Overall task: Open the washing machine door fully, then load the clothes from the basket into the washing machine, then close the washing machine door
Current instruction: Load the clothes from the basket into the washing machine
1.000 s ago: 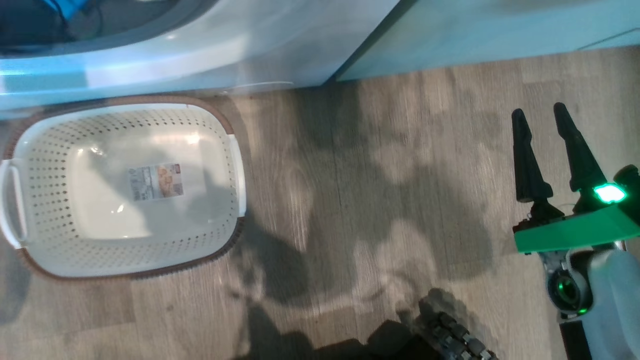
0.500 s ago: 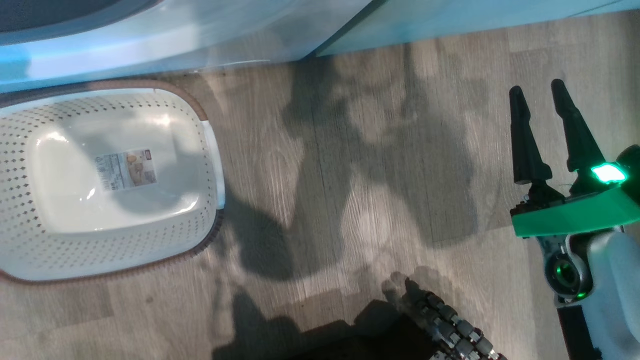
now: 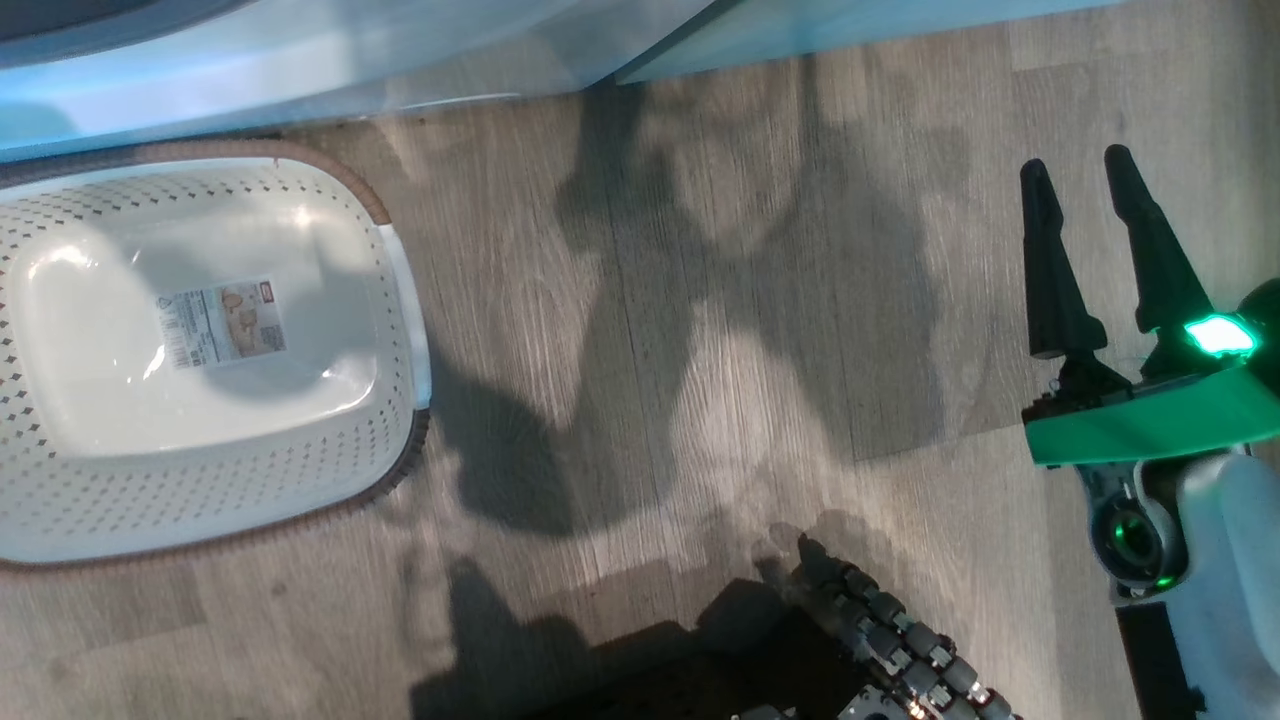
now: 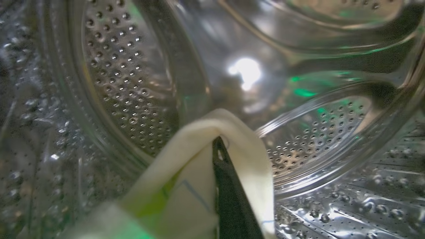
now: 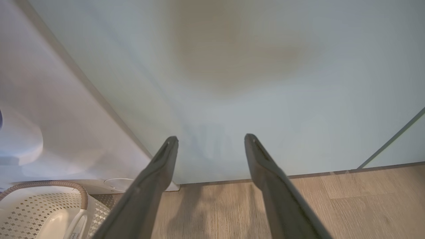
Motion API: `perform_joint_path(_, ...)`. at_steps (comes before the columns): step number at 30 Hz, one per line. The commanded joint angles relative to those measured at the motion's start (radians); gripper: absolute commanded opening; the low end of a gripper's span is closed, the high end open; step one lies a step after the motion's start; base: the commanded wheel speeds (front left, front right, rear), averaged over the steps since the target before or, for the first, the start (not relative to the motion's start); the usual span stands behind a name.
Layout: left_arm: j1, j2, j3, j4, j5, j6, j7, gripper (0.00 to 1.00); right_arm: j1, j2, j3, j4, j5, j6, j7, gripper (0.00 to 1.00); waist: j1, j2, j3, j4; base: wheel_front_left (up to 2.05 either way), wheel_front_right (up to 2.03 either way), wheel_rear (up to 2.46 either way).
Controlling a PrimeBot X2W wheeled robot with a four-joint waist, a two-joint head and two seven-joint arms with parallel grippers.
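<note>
one basket: on the floor beside the washer, holding one paper label.
one cloth: cream, inside the drum.
left gripper: fingers pinching the cloth.
right gripper: two fingers spread, over the floor, well right of the basket.

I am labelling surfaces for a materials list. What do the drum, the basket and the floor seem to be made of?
The drum: apparently polished steel, mirror-bright, punched with round holes.
The basket: seemingly glossy cream plastic, perforated walls, brown textured rim.
The floor: matte wood-grain planks; real wood or laminate, I cannot tell.
</note>
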Motion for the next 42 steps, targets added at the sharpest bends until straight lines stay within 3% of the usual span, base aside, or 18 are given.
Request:
perform_joint_path(1, -0.04, 0.04, 0.01, -0.04, 0.014, -0.007, -0.006, 0.0, 0.009, -0.002, 0.009, -0.031, 0.01, 0.004, -0.007, 1.0, 0.0, 0.0, 0.004, 0.0, 0.0, 0.0, 0.0)
perform_joint_path(7, -0.032, 0.041, 0.012, -0.014, 0.017, -0.011, -0.009, 0.0, 0.005, -0.002, 0.016, -0.03, 0.013, 0.004, -0.007, 1.0, 0.0, 0.0, 0.01, -0.001, 0.0, 0.0, 0.0)
perform_joint_path(8, -0.029, 0.04, 0.007, 0.002, 0.018, -0.011, -0.007, 0.12, 0.005, -0.002, 0.017, -0.03, 0.014, 0.004, -0.007, 1.0, 0.0, 0.0, 0.01, -0.002, 0.0, 0.0, 0.0)
perform_joint_path(9, -0.026, 0.038, 0.0, 0.019, 0.018, -0.011, 0.002, 0.49, 0.006, -0.002, 0.017, -0.029, 0.014, 0.004, -0.007, 1.0, 0.0, 0.0, 0.01, -0.001, 0.0, 0.0, 0.0)
perform_joint_path(10, -0.024, 0.035, -0.007, 0.035, 0.017, -0.011, 0.018, 0.98, 0.006, -0.002, 0.017, -0.029, 0.014, 0.004, -0.007, 1.0, 0.0, 0.0, 0.01, -0.001, 0.0, 0.0, 0.0)
perform_joint_path(23, 0.016, -0.009, -0.107, 0.146, 0.027, -0.013, 0.21, 1.0, 0.022, -0.002, 0.009, -0.018, 0.003, 0.004, -0.007, 1.0, 0.0, 0.0, -0.048, 0.026, 0.0, 0.0, 0.0)
perform_joint_path(31, 0.131, -0.032, -0.142, 0.149, 0.003, -0.013, 0.241, 1.0, 0.066, -0.002, -0.011, -0.01, -0.015, 0.004, -0.007, 1.0, 0.0, 0.0, -0.141, 0.06, 0.0, 0.0, 0.0)
perform_joint_path(42, 0.361, -0.047, -0.161, 0.041, -0.098, -0.013, 0.213, 1.0, 0.129, -0.002, -0.044, -0.002, -0.055, 0.004, -0.007, 1.0, 0.0, 0.0, -0.292, 0.123, 0.0, 0.0, 0.0)
